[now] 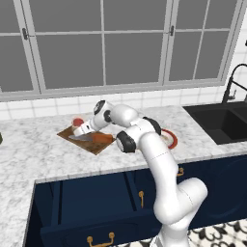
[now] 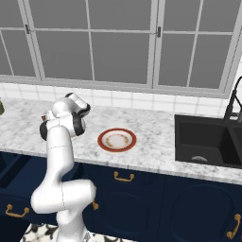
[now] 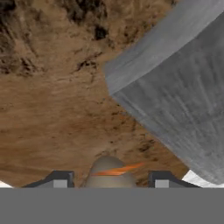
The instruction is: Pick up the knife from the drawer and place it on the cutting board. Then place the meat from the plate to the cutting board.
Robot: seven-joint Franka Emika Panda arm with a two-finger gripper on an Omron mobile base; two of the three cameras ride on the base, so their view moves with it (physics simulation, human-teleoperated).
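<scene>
Our gripper [image 3: 110, 177] sits low over the board [image 1: 99, 144], its tips set apart around a small rounded piece with an orange streak; we cannot tell whether they grip it. The knife [image 1: 94, 137] lies on the board, the meat [image 1: 77, 122] at the board's far edge, and the plate [image 2: 117, 140] right of it.

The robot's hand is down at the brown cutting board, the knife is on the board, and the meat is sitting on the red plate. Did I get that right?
Not quite. The plate has no meat on it; the right base view shows its white centre bare. The rest holds: in the left base view the gripper is down at the cutting board, and the knife lies on the board.
</scene>
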